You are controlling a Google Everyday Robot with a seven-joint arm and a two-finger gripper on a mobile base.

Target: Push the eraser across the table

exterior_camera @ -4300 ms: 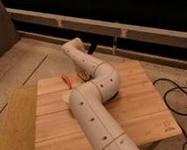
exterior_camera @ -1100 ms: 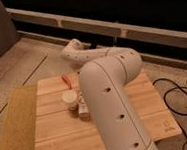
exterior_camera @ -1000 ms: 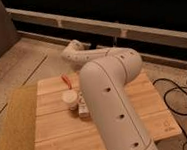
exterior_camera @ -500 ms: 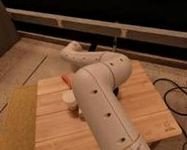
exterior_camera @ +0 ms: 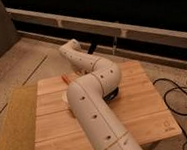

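One white perforated robot arm (exterior_camera: 93,107) spans the pale plank table (exterior_camera: 146,109). Its gripper is hidden behind it, so its state cannot be told. The small orange-red eraser (likely) (exterior_camera: 65,78) lies near the far-left edge, at rest. The next move calls for a steady sideways sweep.

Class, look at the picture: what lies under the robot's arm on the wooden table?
Bare planks of the table and an orange sliver show beside the arm. The arm covers the gripper.

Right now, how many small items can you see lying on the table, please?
3: an orange one at the table's far left beside the arm, a pale one just nearer, against the arm's left edge, and a black one at the arm's right, under its bend. The arm may hide more; it hides the pincer.
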